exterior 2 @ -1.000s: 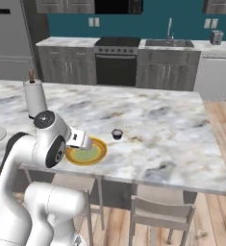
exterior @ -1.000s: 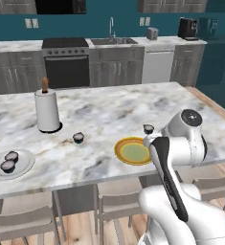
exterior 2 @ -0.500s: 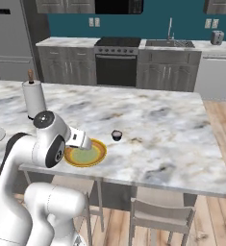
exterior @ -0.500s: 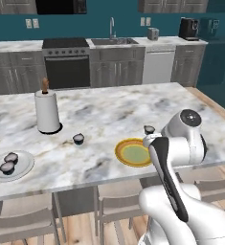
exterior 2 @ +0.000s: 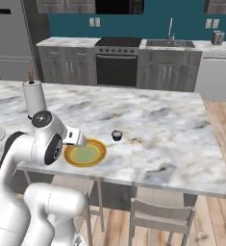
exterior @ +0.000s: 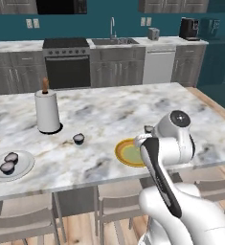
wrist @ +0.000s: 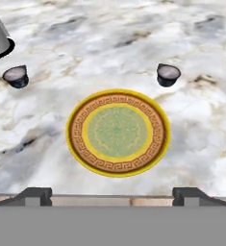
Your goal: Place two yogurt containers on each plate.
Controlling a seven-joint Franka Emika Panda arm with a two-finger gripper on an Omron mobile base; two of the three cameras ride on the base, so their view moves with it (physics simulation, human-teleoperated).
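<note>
My gripper is open, its two fingertips spread wide over the counter's near edge, just short of the yellow-rimmed plate, which has nothing on it. One yogurt container stands beyond the plate to the right and another beyond it to the left, both apart from it. In the left base view the white-grey plate lies at the far left and holds two yogurt containers. The yellow plate sits right in front of the arm.
A tall white paper towel roll stands on the marble island counter behind the left container. Stools stand under the counter's near edge. A stove and a sink line the back wall.
</note>
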